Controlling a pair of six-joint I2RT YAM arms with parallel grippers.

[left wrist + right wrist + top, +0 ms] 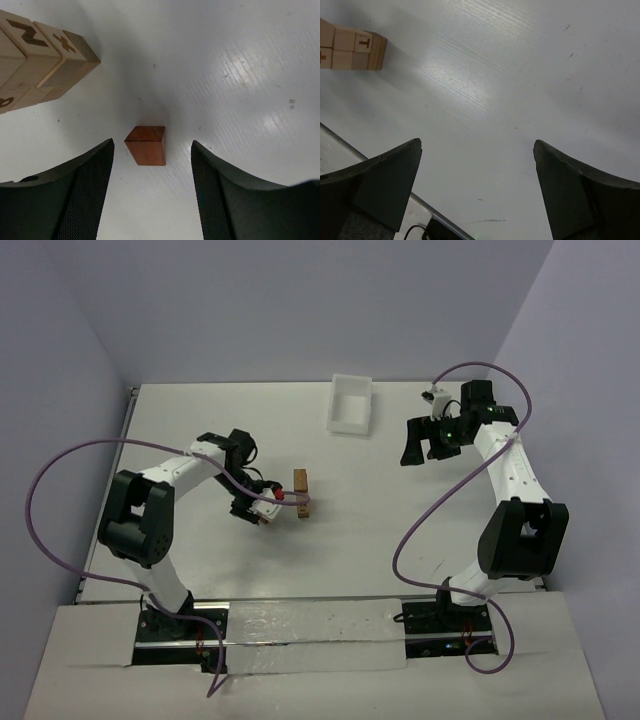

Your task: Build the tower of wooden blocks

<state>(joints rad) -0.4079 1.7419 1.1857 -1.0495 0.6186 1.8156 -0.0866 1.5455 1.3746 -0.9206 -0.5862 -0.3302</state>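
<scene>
A small reddish-brown wooden cube (146, 145) lies on the white table (240, 75), just ahead of my left gripper (152, 150), in line with the gap. Its jaws stand apart, with bare table on either side of the cube and no contact. Tan lettered wood blocks (42, 55) are packed together up and to the left; from above they show as a short stack (303, 493) just right of the left gripper (268, 508). My right gripper (423, 453) hovers far right, open and empty (477, 144), with the tan blocks (352, 46) far off.
A white rectangular tray (350, 405) sits at the back centre of the table. Purple cables loop beside both arms. The table's near edge and a dark fitting (440, 230) show under the right gripper.
</scene>
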